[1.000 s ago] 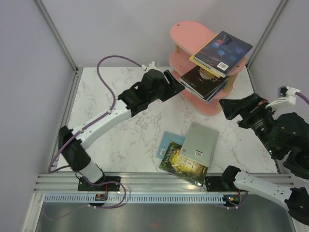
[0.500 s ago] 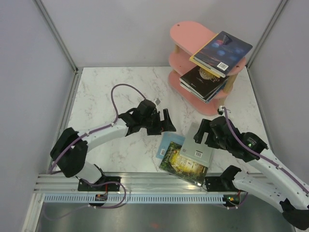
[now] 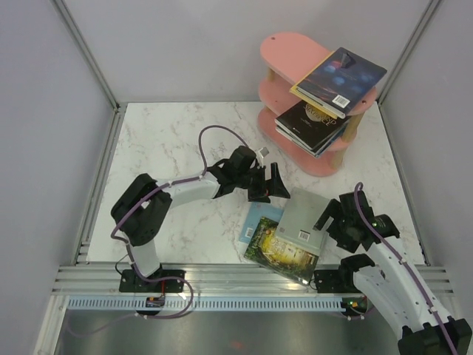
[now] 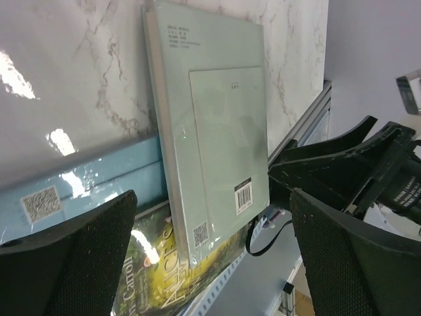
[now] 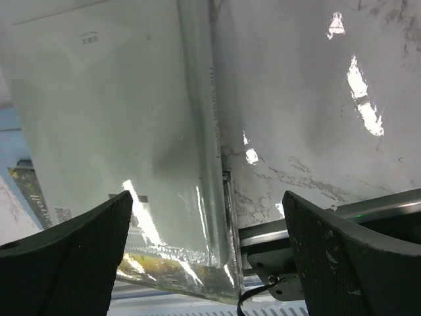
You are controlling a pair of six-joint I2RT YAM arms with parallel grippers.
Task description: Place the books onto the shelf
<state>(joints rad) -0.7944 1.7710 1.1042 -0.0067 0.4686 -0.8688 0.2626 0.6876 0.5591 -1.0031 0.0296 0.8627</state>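
Converging on the loose pile at the front of the worktop (image 3: 170,140), both arms have left where they were a second ago. The left claw (image 3: 270,190) was up against the middle tier of the shelf (image 3: 284,48), and the right claw (image 3: 332,212) was raised high near the shelf's lower right side. Now the left claw sits just beside the far-left corner of the grey book (image 3: 307,214), its fingers spread wide and holding nothing. The right claw hangs at that book's right edge, also spread wide and empty. Each wrist view shows the grey cover between its own open fingers.

The grey book lies on top of the light blue book (image 3: 259,217) and the landscape book (image 3: 284,255), all three flat on the worktop near the arm bases. The dark purple-blue book (image 3: 344,74) rests on the top tier, jutting over its edge, and the black book (image 3: 310,118) tops a small stack on the middle tier.

By these positions the shelf delivery looks finished and the grey book is likely the next pick, possibly with both claws working its opposite edges.
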